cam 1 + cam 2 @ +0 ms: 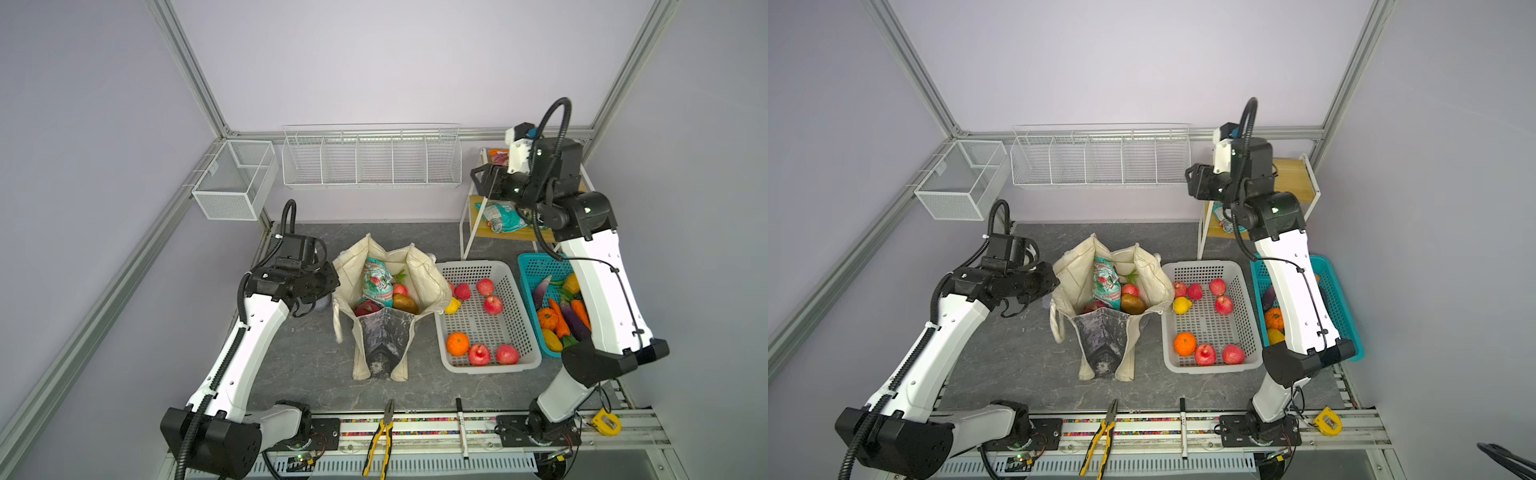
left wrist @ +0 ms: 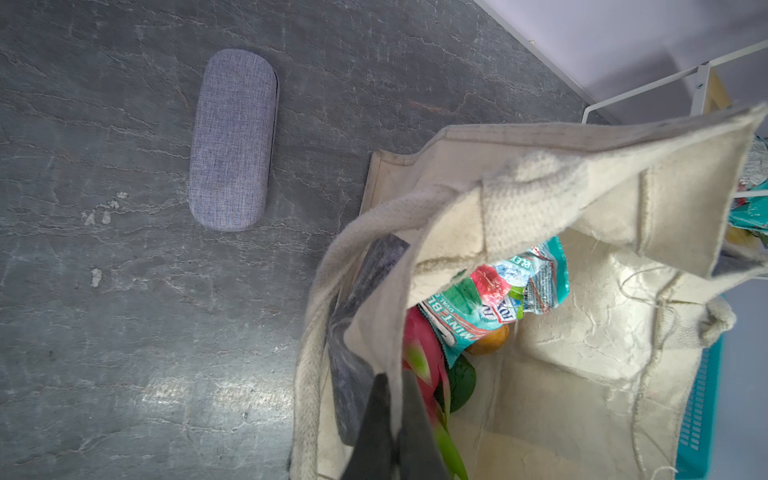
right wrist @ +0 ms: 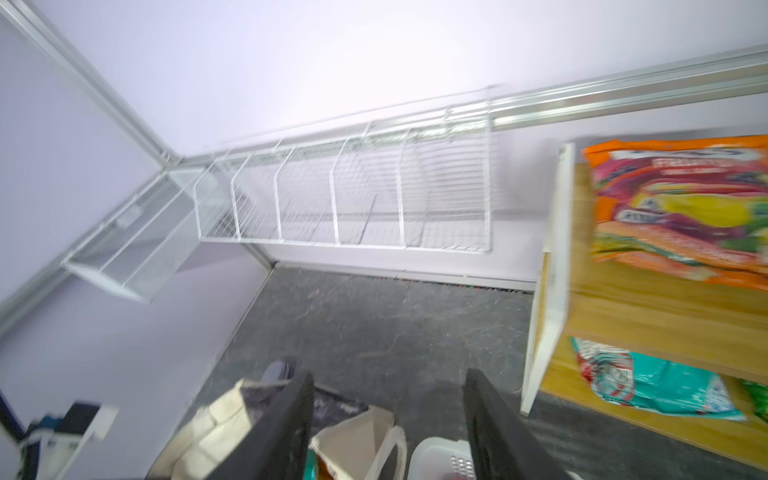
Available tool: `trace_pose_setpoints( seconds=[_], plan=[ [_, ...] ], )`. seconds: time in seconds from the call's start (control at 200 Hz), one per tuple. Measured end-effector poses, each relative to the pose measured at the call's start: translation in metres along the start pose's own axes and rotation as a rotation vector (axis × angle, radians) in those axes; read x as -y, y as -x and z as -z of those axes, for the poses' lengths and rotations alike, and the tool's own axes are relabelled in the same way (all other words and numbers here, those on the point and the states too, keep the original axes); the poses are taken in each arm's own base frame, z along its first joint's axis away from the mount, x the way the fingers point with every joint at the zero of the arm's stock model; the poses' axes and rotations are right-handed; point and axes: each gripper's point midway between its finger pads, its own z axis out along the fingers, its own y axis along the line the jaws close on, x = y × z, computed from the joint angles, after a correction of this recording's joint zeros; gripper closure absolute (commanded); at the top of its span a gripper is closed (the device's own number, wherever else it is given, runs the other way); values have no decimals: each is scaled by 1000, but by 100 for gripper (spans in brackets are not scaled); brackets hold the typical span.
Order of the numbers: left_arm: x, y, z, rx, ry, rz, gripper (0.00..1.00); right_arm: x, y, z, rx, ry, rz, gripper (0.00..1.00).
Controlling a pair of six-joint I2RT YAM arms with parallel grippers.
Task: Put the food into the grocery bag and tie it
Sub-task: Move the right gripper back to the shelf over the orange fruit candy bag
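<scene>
Pliers (image 1: 380, 436) and a marker (image 1: 461, 428) sit on the front rail. Not food, so ignore them.

Next back, the grocery bag (image 1: 426, 278) stands mid-table with its mouth open. The left gripper (image 2: 392, 432) is pinched together on the cream rim on its side, which props that mouth up. Inside already are a dragon fruit (image 2: 424, 345), a bagged teal packet (image 1: 376, 282) and a couple of round fruits.

Just beside the bag is the white basket (image 1: 490, 368) with apples and an orange (image 1: 457, 344). Past that is the teal basket (image 1: 530, 266) of veg, partly hidden by the right arm.

Further back, the right gripper (image 3: 388, 378) hangs by the little shelf (image 3: 648, 307), fingers apart with nothing between them. My read is that it's going for a packet, either the orange packet (image 3: 681, 208) on the top board or the lower teal packet (image 1: 500, 216).

Tips:
- Come in flat so one finger slides under the packet's edge.
- Pinch a corner or seam, not the puffy middle, because glossy film probably slips.
- Watch the white frame post on the way out.
- The left side just needs to hold that rim taut so the drop lands inside.

Loads of food is left, so tying looks a long way off.
</scene>
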Motion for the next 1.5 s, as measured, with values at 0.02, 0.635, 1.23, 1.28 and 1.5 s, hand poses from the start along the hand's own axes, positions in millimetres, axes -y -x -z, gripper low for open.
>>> trace_pose_setpoints(
  seconds=[0.02, 0.635, 1.23, 1.28, 1.5],
  plan=[
    [0, 0, 0, 0, -1, 0, 100, 9, 5, 0, 16, -15, -24, 40],
    [0, 1, -5, -5, 4, 1, 100, 173, 33, -21, 113, -137, -658, 38],
    [0, 5, -15, -16, 15, 4, 100, 225, 5, -73, -5, -176, -793, 35],
    [0, 5, -16, -16, 15, 4, 100, 226, 5, -73, -5, -178, -794, 34],
    [2, 9, -20, -23, 20, 5, 100, 232, 7, -79, 2, -181, -794, 36]
  ],
)
